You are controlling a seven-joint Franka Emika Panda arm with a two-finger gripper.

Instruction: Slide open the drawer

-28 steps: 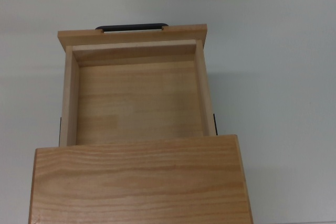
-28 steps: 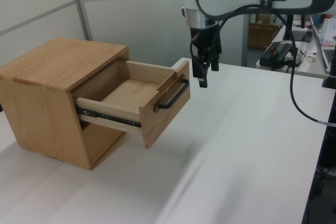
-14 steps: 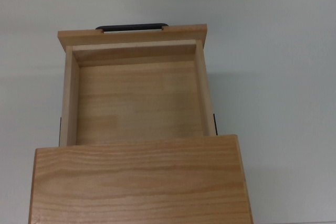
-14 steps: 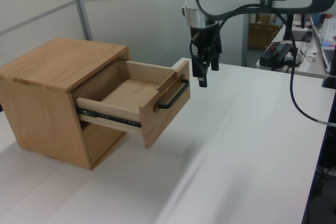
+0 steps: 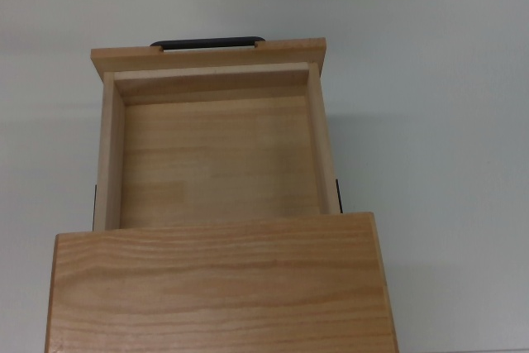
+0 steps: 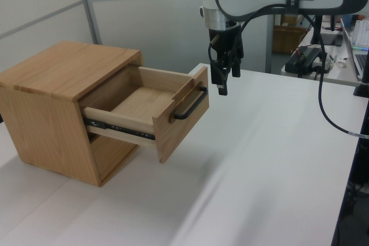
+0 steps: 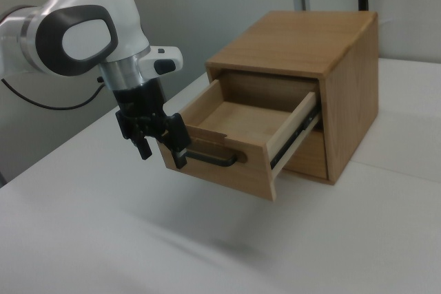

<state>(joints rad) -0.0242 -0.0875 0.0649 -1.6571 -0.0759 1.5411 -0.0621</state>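
The drawer [image 5: 215, 163] [image 6: 144, 99] [image 7: 234, 118] stands pulled well out of the wooden cabinet [image 6: 63, 67] [image 7: 303, 32], and its inside holds nothing. Its black bar handle [image 5: 207, 42] [image 6: 190, 105] [image 7: 210, 158] runs along the front panel. My gripper [image 6: 225, 82] [image 7: 163, 154] hangs just in front of the front panel, well above its top edge. It is open, with nothing between the fingers, and is off the handle. The top view does not show the gripper.
The cabinet sits on a white table [image 6: 259, 159] with wide bare surface in front of the drawer. Black cables [image 6: 323, 102] hang from the arm at the left view's right, beside a desk with equipment [image 6: 308, 56].
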